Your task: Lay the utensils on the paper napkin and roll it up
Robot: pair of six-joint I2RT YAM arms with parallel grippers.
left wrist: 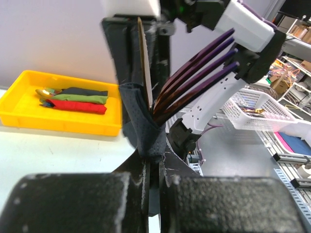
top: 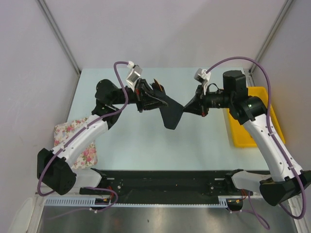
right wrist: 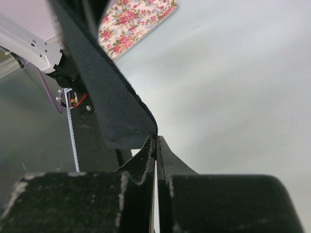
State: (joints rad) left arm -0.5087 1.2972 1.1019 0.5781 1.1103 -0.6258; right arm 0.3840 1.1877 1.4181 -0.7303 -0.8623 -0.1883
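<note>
The black paper napkin (top: 171,114) hangs in the air between my two grippers, above the middle of the table. My left gripper (top: 145,97) is shut on its bunched left end (left wrist: 141,121). There a thin orange-brown utensil handle (left wrist: 142,58) stands upright and dark curved fork tines (left wrist: 189,82) stick out of the bunch. The utensils show in the top view only as a small orange-brown tip (top: 156,82). My right gripper (top: 188,104) is shut on the napkin's right corner (right wrist: 107,97). Both jaw pairs, left (left wrist: 155,165) and right (right wrist: 155,145), are pressed together on the sheet.
A yellow tray (top: 243,138) stands at the table's right edge; in the left wrist view it holds a red roll (left wrist: 77,106) and a green roll (left wrist: 85,99). A floral cloth (top: 73,133) lies at the left edge. A white basket (left wrist: 262,109) stands off the table.
</note>
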